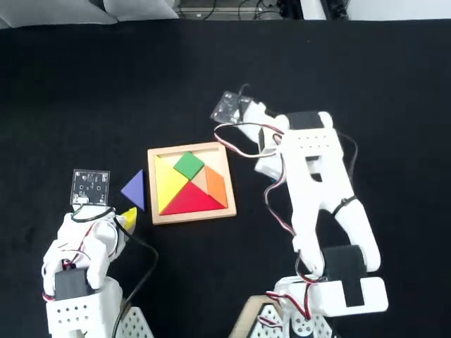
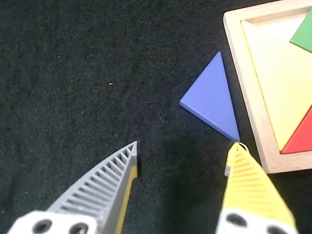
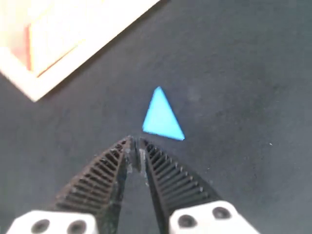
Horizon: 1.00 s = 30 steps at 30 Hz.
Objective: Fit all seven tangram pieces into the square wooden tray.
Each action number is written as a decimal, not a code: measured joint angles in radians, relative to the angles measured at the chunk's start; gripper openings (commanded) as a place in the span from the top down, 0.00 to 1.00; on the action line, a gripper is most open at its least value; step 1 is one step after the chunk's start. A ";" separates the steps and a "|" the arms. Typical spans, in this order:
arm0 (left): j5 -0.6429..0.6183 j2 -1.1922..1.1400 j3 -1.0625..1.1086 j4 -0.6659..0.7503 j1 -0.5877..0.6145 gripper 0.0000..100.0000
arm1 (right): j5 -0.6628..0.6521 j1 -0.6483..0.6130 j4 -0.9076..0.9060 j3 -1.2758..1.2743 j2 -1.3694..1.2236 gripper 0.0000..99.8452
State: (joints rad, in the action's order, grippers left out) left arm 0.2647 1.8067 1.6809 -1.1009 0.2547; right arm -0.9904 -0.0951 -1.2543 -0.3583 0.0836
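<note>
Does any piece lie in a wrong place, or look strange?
Two pieces lie on the cloth outside the tray: a purple triangle beside its edge, a blue triangle near the right gripper. Nothing looks damaged.

Item, right wrist view: we record the right arm's jaws, black and ribbed, closed with their tips together and only a thin slit between them; white mounts with screw holes sit behind them; nothing is held. Just beyond the tips we note one light blue triangle (image 3: 161,118), lying flat on the dark desk (image 3: 243,73), very near the tips, though we cannot tell if it touches them. Well apart from the triangle we list a corner of the square wooden tray (image 3: 87,45), pale frame; inside the frame we see a narrow orange-red strip (image 3: 29,51) against a pale, washed-out interior.
</note>
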 measured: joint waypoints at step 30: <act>0.000 0.000 0.000 0.000 0.000 0.71 | -0.391 0.000 -0.190 0.048 0.000 0.71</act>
State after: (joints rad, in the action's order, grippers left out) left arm 0.2647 1.8067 1.6809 -1.1009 0.2547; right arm -1.3817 -0.0951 -1.4446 -0.3107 0.0836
